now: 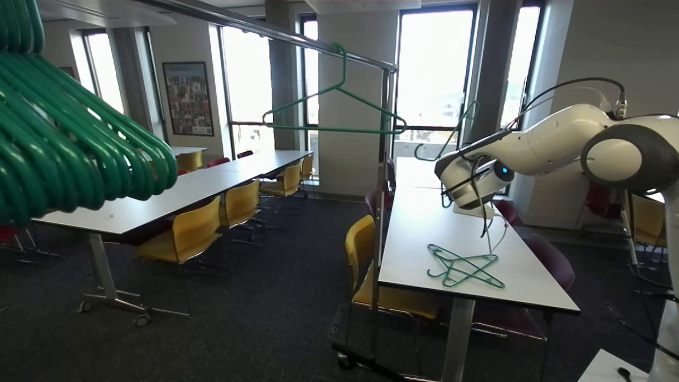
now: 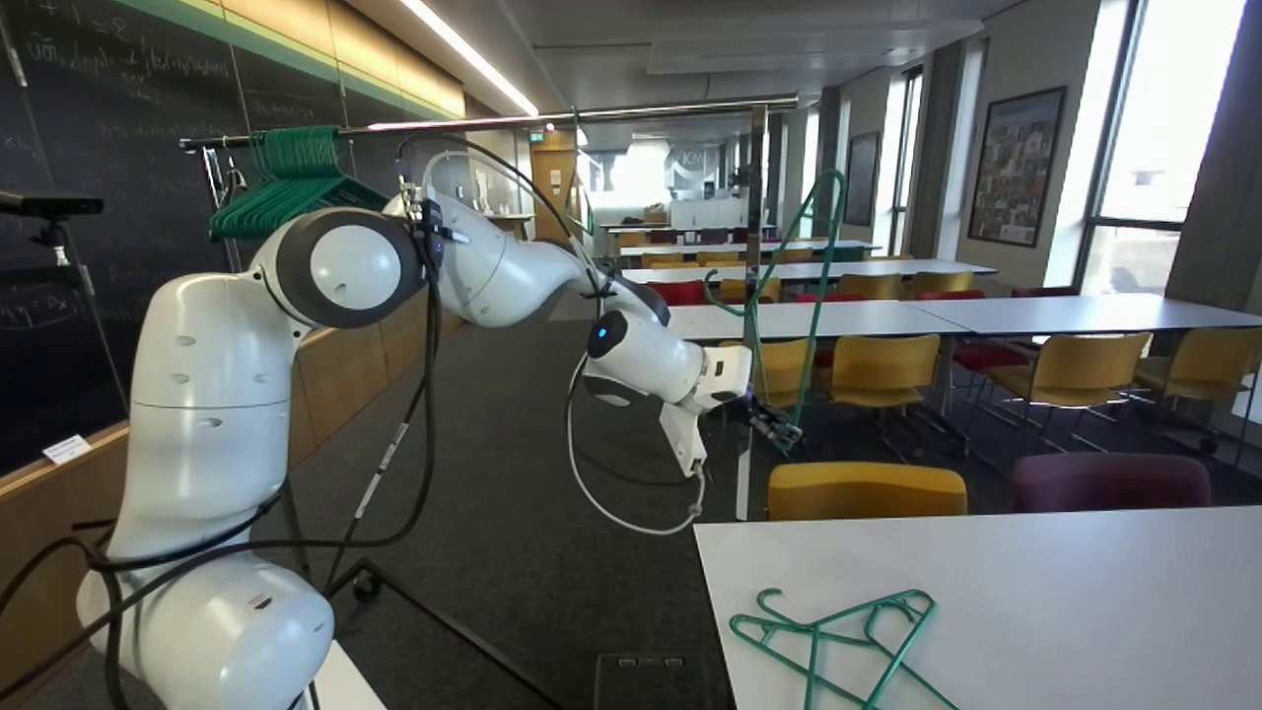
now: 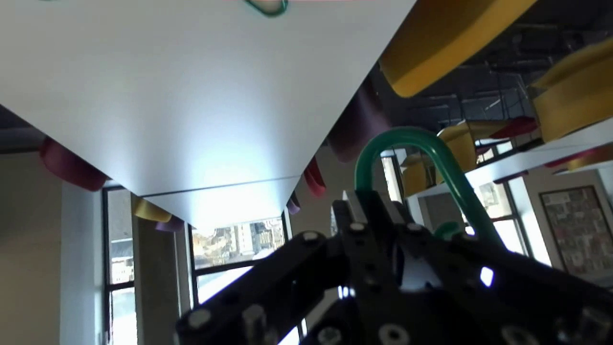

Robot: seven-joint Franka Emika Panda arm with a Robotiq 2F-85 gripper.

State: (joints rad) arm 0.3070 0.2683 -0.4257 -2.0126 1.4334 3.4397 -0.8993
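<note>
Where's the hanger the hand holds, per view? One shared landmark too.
In an exterior view: held hanger, upper half, right of centre.
In an exterior view: held hanger, right of centre, overlapping the rack post.
Wrist view: held hanger, right of centre, looping above the hand.
Landmark: white table, lower right in both exterior views, upper left in wrist view.

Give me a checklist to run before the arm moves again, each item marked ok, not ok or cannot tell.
1. Pincer shut on the held hanger: ok, clamped on its tube.
2. Held hanger clear of the tabletop: ok, well above it.
3. Held hanger apart from the rail: ok in both exterior views.
4. Loose hangers separated: not ok, they overlap on the tabletop.
5. Gap to the rack's post: cannot tell, the held hanger overlaps it in an exterior view.
6. Firmness of grip: cannot tell.
</note>
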